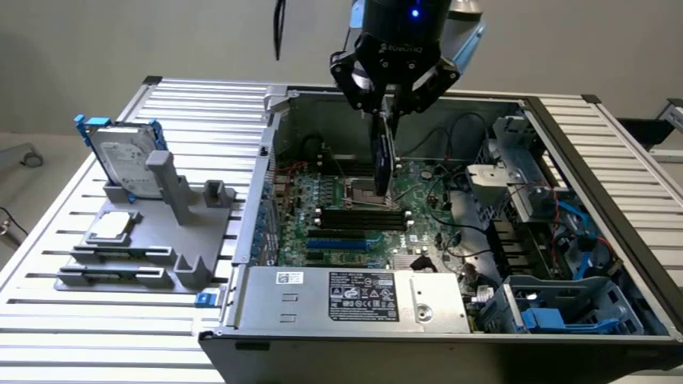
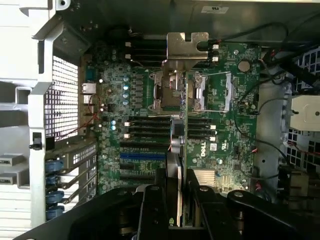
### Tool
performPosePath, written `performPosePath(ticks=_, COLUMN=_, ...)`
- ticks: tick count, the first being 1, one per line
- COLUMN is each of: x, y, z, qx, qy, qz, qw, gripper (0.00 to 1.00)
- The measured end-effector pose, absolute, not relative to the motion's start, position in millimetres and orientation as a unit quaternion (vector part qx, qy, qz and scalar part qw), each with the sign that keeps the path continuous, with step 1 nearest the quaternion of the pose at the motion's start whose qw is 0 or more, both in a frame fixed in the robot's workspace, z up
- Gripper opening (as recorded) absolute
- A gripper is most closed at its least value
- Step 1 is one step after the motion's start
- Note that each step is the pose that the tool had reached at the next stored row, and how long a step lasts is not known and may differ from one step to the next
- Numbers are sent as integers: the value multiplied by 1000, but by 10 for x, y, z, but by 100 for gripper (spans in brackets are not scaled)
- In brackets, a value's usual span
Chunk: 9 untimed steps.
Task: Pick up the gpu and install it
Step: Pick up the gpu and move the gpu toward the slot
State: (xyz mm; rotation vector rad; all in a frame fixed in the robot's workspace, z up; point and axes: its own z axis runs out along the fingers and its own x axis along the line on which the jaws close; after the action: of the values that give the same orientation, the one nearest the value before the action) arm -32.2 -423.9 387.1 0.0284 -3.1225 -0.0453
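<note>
Exterior view: gripper above the middle of the open computer case, jaws clamped on the gpu. Holds the card upright and edge-on, hanging down toward the motherboard and seemingly short of it, likely so it clears the case walls. Hard drive and processor chip close together on the gray stand, near the table edge at the exterior view's left. Wrist view: pinches the card's flat faces between two fingers, probably for a steady hold. Silver bracket at the end away from the fingers. Sits in no slot yet; blue slots on the motherboard bare.
</note>
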Motion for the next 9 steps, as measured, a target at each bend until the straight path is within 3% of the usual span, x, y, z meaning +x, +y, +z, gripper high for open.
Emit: performPosePath(ticks=9, x=-292, y=-4218, z=3853, qx=9, qy=-1000, qz=-13, qw=10, gripper=26)
